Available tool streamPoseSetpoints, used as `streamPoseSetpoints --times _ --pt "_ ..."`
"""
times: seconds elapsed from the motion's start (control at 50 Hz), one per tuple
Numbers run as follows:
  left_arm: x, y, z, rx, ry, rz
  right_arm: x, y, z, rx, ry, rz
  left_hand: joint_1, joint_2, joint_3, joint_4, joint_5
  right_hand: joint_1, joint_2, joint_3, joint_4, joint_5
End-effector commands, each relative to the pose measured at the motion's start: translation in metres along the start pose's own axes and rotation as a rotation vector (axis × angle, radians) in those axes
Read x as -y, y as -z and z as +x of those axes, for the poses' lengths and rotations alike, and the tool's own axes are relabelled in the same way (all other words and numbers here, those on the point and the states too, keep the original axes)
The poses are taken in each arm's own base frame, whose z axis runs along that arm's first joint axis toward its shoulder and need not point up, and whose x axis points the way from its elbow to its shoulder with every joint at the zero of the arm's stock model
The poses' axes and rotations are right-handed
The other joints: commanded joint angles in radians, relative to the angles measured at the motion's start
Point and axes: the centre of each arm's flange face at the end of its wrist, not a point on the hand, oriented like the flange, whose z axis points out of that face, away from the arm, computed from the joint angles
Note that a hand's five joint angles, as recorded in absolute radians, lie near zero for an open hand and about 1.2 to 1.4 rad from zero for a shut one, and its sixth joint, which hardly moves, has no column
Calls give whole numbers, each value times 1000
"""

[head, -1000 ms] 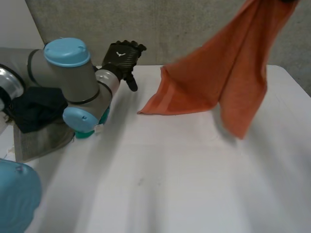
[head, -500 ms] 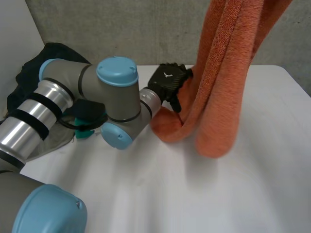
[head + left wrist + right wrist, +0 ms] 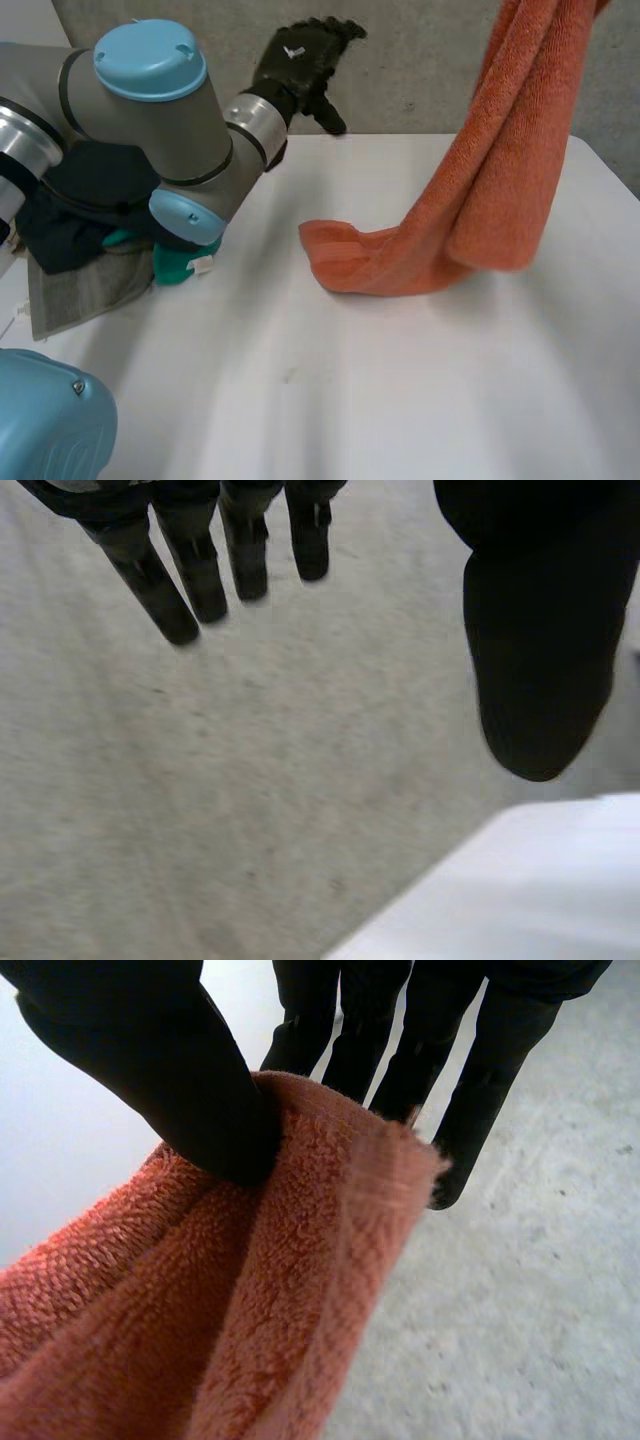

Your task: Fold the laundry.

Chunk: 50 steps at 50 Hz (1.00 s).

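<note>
Right fingers pinching towel, seemingly a corner

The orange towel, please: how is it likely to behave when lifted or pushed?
Probably floppy: the orange towel hangs in folds from the right hand, its low end slumped on the table. Its looped pile likely grips, so slipping seems unlikely.

No writing can be read; the white mark on the left hand is illegible.

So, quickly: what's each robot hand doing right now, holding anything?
The left robot hand is open, holding nothing.
The right robot hand pinches the orange terry towel between thumb and fingers.
</note>
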Motion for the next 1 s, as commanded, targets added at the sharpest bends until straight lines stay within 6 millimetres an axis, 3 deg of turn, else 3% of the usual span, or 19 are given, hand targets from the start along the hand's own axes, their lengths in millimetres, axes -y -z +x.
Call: streamPoseSetpoints --times 0.02,0.14,0.26,0.28,0.3,0.34,0.42,0.44,0.5,0.52,0.56,0.58,0.64,0.66,0.74,0.78,0.88,1.0 --pt "-59 17 34 -188 -15 -195 29 -2 -23 104 -70 69 -65 -111 -120 -111 -120 259 220 207 199 206" --pt "-77 21 54 -258 -4 -230 38 0 -41 259 -165 61 -65 -111 -120 -111 -120 259 220 207 199 206" --pt "-76 28 80 -336 56 -253 39 -4 -37 297 -173 94 -65 -111 -120 -111 -120 259 220 207 199 206" --pt "-76 29 84 -345 59 -257 36 -4 -33 291 -171 96 46 -1 -10 0 -9 259 220 207 199 206" --pt "-74 31 88 -357 66 -258 30 -5 -26 269 -171 91 652 605 597 606 597 259 220 207 199 206" --pt "-71 28 86 -340 67 -245 22 -5 -16 242 -178 80 1155 1108 1100 1109 1100 259 220 207 199 206" --pt "-59 9 38 -74 20 -167 4 -6 4 181 -181 55 1157 1110 1101 1111 1102 259 220 207 199 206" --pt "-51 4 19 31 -11 -129 -4 -6 10 160 -179 46 1157 1110 1101 1111 1102 259 220 207 199 206" --pt "-30 -3 -8 169 -63 -52 -17 -8 18 124 -177 29 1157 1110 1101 1111 1102 259 220 207 199 206" --pt "-13 -7 -23 218 -102 9 -27 -8 24 95 -173 14 1157 1110 1101 1111 1102 259 220 207 199 206" --pt "6 -10 -34 238 -143 72 -35 -9 31 61 -160 1 1157 1110 1101 1111 1102 259 220 207 199 206" --pt "27 -11 -42 250 -177 133 -42 -11 36 31 -138 -8 1157 1110 1101 1111 1102 259 220 207 199 206" --pt "58 -11 -52 271 -219 234 -55 -12 45 -18 -105 -38 1157 1110 1101 1111 1102 259 220 207 199 206" --pt "77 -10 -57 288 -235 295 -63 -13 50 -47 -83 -63 1157 1110 1101 1111 1102 259 220 207 199 206" --pt "107 -5 -67 332 -253 381 -79 -15 62 -118 -12 -116 1157 1110 1101 1111 1102 259 220 207 199 206" --pt "112 -1 -71 361 -256 379 -84 -15 65 -151 25 -133 1157 1110 1101 1111 1102 259 220 207 199 206" --pt "99 7 -76 409 -266 283 -95 -20 57 -203 133 -187 1157 1110 1101 1111 1102 259 220 207 199 206" --pt "29 33 -45 326 -270 -6 -141 -7 31 -176 178 -369 1157 1110 1101 1111 1102 259 220 207 199 206"
